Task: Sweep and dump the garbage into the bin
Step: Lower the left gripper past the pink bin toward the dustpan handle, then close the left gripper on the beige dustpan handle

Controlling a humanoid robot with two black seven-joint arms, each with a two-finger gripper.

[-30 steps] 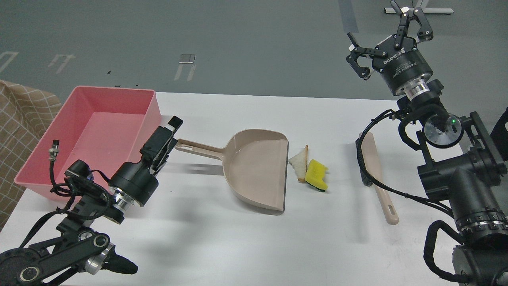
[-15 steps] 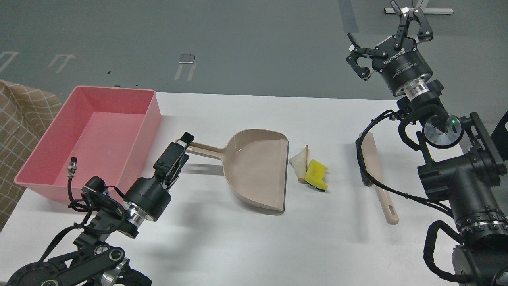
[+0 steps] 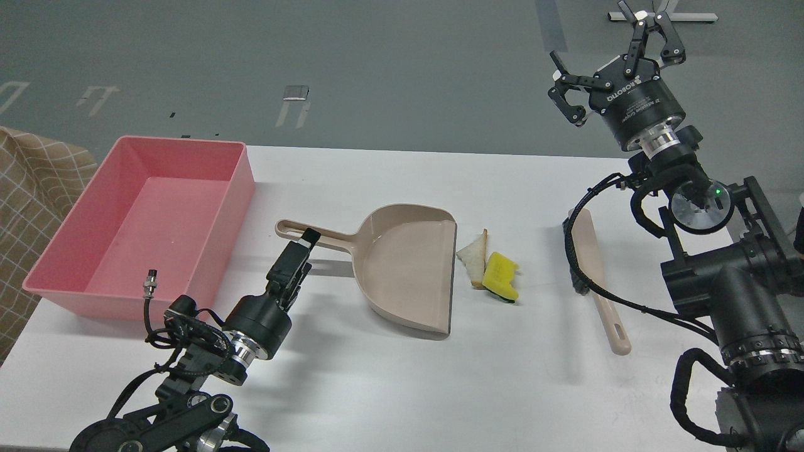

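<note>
The bread slice [image 3: 473, 257] and the yellow sponge [image 3: 500, 275] lie together on the white table, just right of the open mouth of the beige dustpan [image 3: 408, 270]. The pink bin [image 3: 151, 220] stands at the table's left and shows nothing inside. My left gripper [image 3: 306, 241] is low over the table, its tip right at the dustpan's long handle [image 3: 317, 233]. It shows edge-on, so its fingers cannot be told apart. My right gripper [image 3: 612, 50] is open and empty, raised high beyond the table's far right edge.
A beige long-handled sweeping tool [image 3: 603, 282] lies on the table at the right, partly behind my right arm's cables. A checked cloth [image 3: 31, 188] hangs off the left side. The white table [image 3: 402, 376] runs bare toward the front.
My left gripper has moved mainly down, staying by the dustpan's handle. The right arm, garbage and dustpan have not moved.
</note>
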